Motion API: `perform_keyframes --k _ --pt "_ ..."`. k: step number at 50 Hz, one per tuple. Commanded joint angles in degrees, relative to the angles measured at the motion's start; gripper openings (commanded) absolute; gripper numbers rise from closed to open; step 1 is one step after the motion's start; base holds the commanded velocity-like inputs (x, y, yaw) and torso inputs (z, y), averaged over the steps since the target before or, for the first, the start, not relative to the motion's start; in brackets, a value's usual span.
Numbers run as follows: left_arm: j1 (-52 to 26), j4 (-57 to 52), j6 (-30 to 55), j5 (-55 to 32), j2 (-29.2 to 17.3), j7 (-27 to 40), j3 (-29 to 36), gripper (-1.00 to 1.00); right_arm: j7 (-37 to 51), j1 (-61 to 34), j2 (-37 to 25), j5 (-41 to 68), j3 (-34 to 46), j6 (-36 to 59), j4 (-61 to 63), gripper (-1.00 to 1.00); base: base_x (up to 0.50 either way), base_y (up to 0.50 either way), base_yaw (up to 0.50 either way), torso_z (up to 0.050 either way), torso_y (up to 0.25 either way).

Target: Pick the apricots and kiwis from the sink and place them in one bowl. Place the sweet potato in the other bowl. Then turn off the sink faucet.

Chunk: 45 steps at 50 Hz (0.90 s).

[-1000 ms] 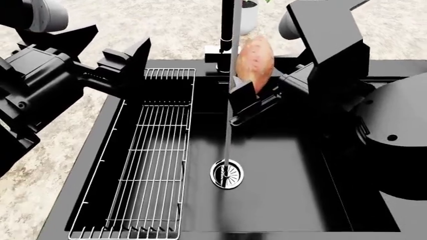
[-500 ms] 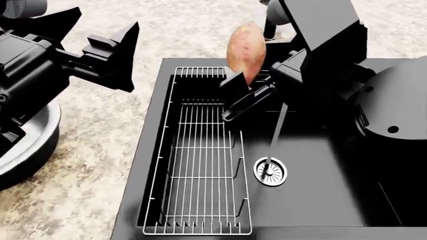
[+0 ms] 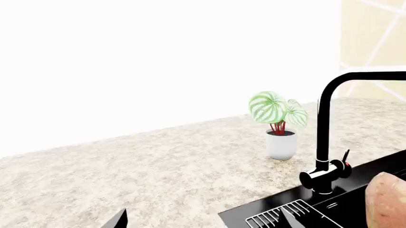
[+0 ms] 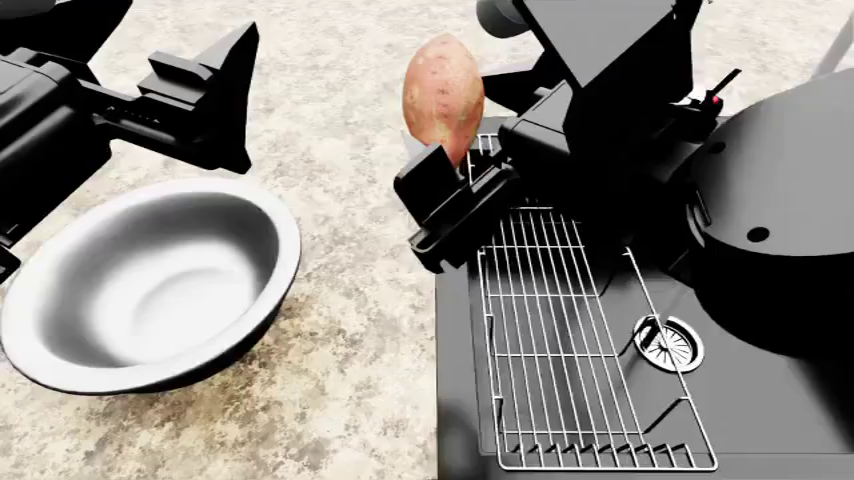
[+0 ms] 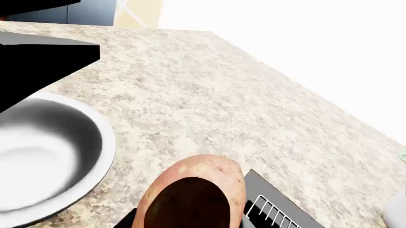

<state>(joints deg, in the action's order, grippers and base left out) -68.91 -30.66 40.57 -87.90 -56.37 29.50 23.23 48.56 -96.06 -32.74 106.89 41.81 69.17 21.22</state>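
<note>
The right gripper (image 4: 447, 180) pinches the sweet potato (image 4: 442, 92) by its lower end, holding it upright above the left edge of the sink (image 4: 461, 400), over the seam between black basin and bench (image 4: 347, 400). The tuber is reddish-orange, tapered at the top, with faint dark specks on its skin. The left gripper (image 4: 220, 105) hangs spread and holds nothing, above the bench and just beyond the metal bowl (image 4: 80, 365).

That bowl is round, smooth and silvery with a dark outer wall, and nothing lies in it. It sits on the speckled beige stone bench to the left of the sink.

In the sink, a steel wire rack (image 4: 561, 350) lies along the left side, the round chrome drain (image 4: 667, 342) beside it. The slim black sink faucet (image 3: 326, 142) has a small red mark on its lever. A white pot with a striped green plant (image 3: 279, 121) stands on the bench near it. No writing is legible.
</note>
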Motion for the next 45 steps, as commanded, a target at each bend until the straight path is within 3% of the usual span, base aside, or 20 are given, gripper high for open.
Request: perform_keyframes --k 1,16,30,45 --pt "0.9 0.1 -0.5 0.5 -0.5 -0.3 -0.3 1.00 -5.8 -0.1 0.8 -3.5 -0.7 0.7 -0.2 -1.00 0.00 0.50 0.00 0.000 0.000" --pt "1.6 0.8 -0.9 1.8 0.2 -0.9 0.1 1.00 -8.3 1.3 1.8 -3.4 -0.8 -0.6 0.1 -1.00 0.00 0.50 0.00 0.000 0.000" --pt "1.5 0.7 -0.8 1.1 0.5 -0.6 0.2 1.00 -3.7 1.6 1.1 2.3 0.7 -1.4 0.8 -1.00 0.00 0.48 0.00 0.000 0.000" --pt "1.0 0.5 -0.5 1.0 0.9 -0.6 0.4 1.00 2.0 3.6 -0.6 11.0 3.6 -3.6 1.7 -1.00 0.00 0.01 0.00 0.000 0.000"
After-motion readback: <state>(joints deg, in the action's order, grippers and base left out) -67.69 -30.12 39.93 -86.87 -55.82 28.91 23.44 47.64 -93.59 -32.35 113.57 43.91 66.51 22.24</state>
